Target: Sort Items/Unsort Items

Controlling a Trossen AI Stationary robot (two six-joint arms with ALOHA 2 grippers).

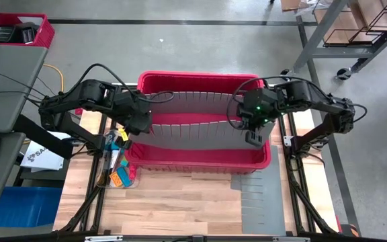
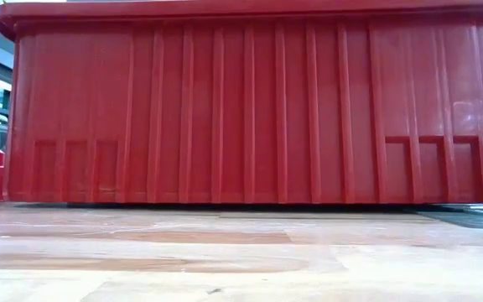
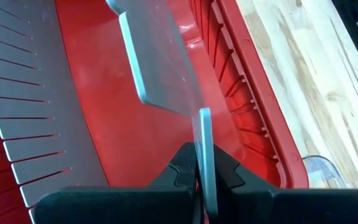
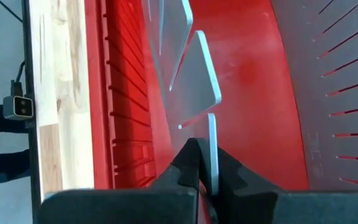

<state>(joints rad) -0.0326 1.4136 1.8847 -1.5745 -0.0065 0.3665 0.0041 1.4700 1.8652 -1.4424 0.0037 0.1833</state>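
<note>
Items sit in a clear tray at the table's front-left, just outside the red bin. Left gripper is clamped on one end of the grey slotted divider inside the bin; right gripper is clamped on the other end. A loose divider panel lies flat on the table in front of the bin.

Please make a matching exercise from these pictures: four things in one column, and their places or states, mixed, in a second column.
Things:
1. large red plastic bin
2. loose grey slotted sheet
3. small coloured blocky items
4. left gripper

Places or states:
A. flat on the table, in front of the bin, toward the right arm
B. shut on a thin grey divider panel inside the bin
C. standing in the middle, between both arms
D. beside the bin's front corner on the left arm's side

Pairs: 1-C, 2-A, 3-D, 4-B
</note>
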